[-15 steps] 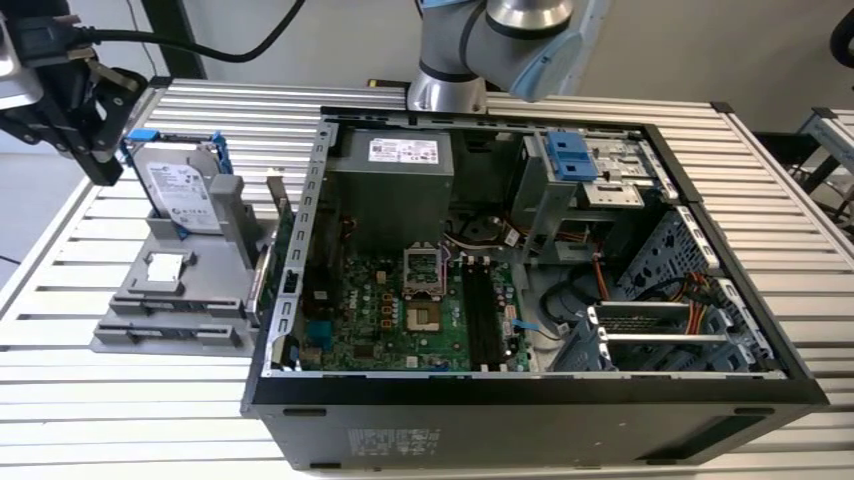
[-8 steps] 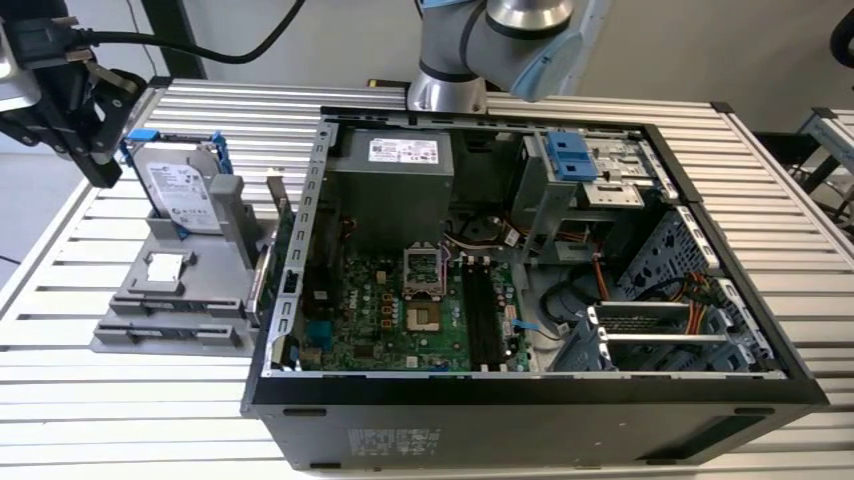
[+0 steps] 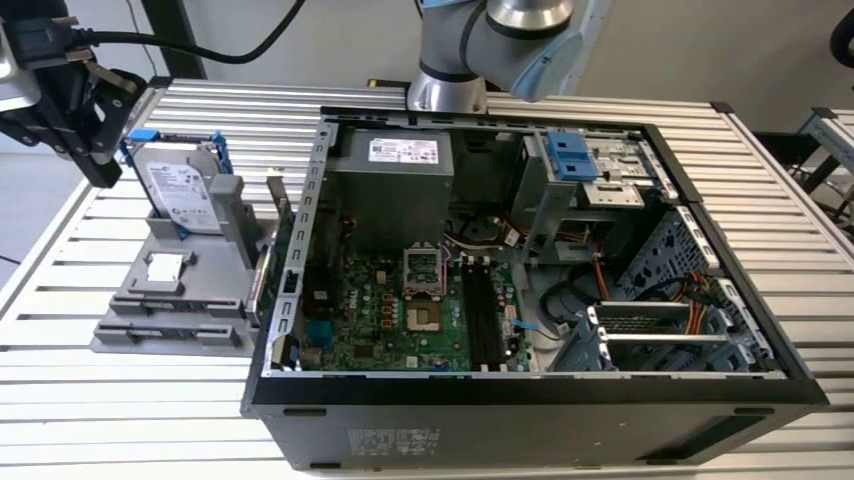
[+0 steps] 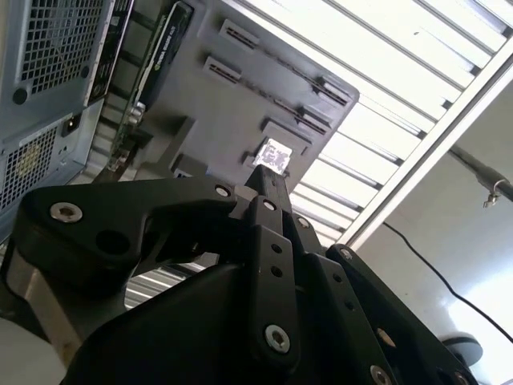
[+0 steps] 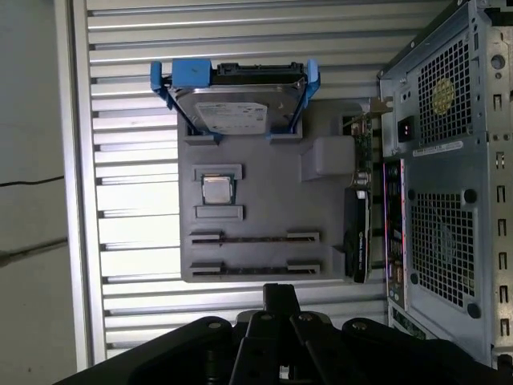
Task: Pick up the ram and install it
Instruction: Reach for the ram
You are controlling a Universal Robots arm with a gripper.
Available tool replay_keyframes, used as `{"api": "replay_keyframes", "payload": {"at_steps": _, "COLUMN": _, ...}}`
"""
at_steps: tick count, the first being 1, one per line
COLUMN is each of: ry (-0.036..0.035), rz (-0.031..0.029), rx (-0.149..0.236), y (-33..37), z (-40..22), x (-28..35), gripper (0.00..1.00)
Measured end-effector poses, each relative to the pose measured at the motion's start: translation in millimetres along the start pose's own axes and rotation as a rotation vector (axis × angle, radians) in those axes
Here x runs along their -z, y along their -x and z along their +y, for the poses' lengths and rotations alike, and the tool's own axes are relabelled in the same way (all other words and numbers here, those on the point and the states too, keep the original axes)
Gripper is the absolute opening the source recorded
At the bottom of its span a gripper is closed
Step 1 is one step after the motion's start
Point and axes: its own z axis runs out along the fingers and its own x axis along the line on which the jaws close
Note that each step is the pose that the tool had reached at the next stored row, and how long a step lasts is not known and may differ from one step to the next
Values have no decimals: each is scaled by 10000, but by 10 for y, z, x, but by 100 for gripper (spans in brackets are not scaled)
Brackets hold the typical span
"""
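The arm reaches past the computer case [image 5: 449,200], pincer [image 5: 280,292] clenched empty over the bench [image 5: 128,72] near the grey tray [image 5: 264,192], which holds a hard drive [image 5: 232,112] and the ram [image 5: 252,238], edge-on in a slot.

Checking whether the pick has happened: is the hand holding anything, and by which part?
Nothing is held. The hand hangs near the grey tray, where the ram sits in its slot.

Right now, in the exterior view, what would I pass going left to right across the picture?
The gripper → hard drive in its blue frame → motherboard → blue drive-bay bracket.
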Motion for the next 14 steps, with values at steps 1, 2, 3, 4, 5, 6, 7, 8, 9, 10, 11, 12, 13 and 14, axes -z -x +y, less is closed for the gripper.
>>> {"api": "replay_keyframes", "payload": {"at_steps": 1, "ry": 1, "rz": 1, "rx": 6, "y": 0, "z": 0, "x": 0, "gripper": 0}}
{"api": "replay_keyframes", "payload": {"at_steps": 2, "ry": 1, "rz": 1, "rx": 20, "y": 0, "z": 0, "x": 0, "gripper": 0}}
{"api": "replay_keyframes", "payload": {"at_steps": 3, "ry": 1, "rz": 2, "rx": 44, "y": 0, "z": 0, "x": 0, "gripper": 0}}
{"api": "replay_keyframes", "payload": {"at_steps": 4, "ry": 1, "rz": 4, "rx": 72, "y": 0, "z": 0, "x": 0, "gripper": 0}}
{"api": "replay_keyframes", "payload": {"at_steps": 5, "ry": 2, "rz": 5, "rx": 106, "y": 0, "z": 0, "x": 0, "gripper": 0}}
{"api": "replay_keyframes", "payload": {"at_steps": 6, "ry": 3, "rz": 7, "rx": 147, "y": 0, "z": 0, "x": 0, "gripper": 0}}
{"api": "replay_keyframes", "payload": {"at_steps": 7, "ry": 4, "rz": 9, "rx": 193, "y": 0, "z": 0, "x": 1, "gripper": 0}}
{"api": "replay_keyframes", "payload": {"at_steps": 8, "ry": 5, "rz": 12, "rx": 244, "y": 0, "z": 0, "x": 1, "gripper": 0}}
{"api": "replay_keyframes", "payload": {"at_steps": 9, "ry": 6, "rz": 14, "rx": 297, "y": 0, "z": 0, "x": 1, "gripper": 0}}
{"api": "replay_keyframes", "payload": {"at_steps": 10, "ry": 7, "rz": 17, "rx": 357, "y": 0, "z": 0, "x": 1, "gripper": 0}}
{"api": "replay_keyframes", "payload": {"at_steps": 11, "ry": 9, "rz": 19, "rx": 417, "y": 0, "z": 0, "x": 2, "gripper": 0}}
{"api": "replay_keyframes", "payload": {"at_steps": 12, "ry": 10, "rz": 22, "rx": 479, "y": 0, "z": 0, "x": 2, "gripper": 0}}
{"api": "replay_keyframes", "payload": {"at_steps": 13, "ry": 11, "rz": 25, "rx": 542, "y": 0, "z": 0, "x": 2, "gripper": 0}}
{"api": "replay_keyframes", "payload": {"at_steps": 14, "ry": 10, "rz": 30, "rx": 612, "y": 0, "z": 0, "x": 4, "gripper": 0}}
